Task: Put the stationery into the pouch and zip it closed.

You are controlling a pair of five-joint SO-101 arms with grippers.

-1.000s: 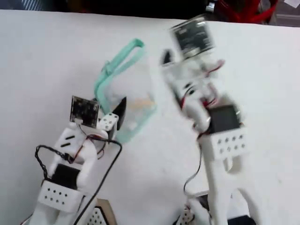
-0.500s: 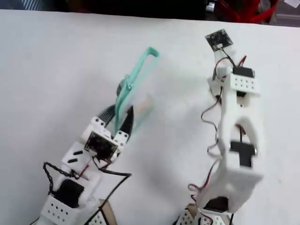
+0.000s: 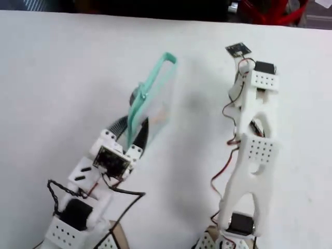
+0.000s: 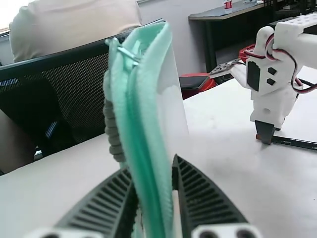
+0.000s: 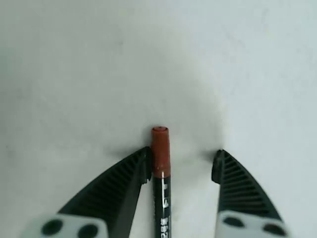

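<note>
Right arm (image 3: pixel 253 150) lowered, pen (image 5: pixel 160 171) against one jaw, pouch (image 4: pixel 146 104) held upright

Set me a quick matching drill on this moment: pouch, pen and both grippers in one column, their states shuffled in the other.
Things:
1. pouch
2. pen
3. left gripper
4. right gripper

States:
A. lying flat on the table
B. held up on edge, teal trim on top
C. shut on the pouch
D. open, one finger on each side of the pen

Pairs: 1-B, 2-A, 3-C, 4-D
</note>
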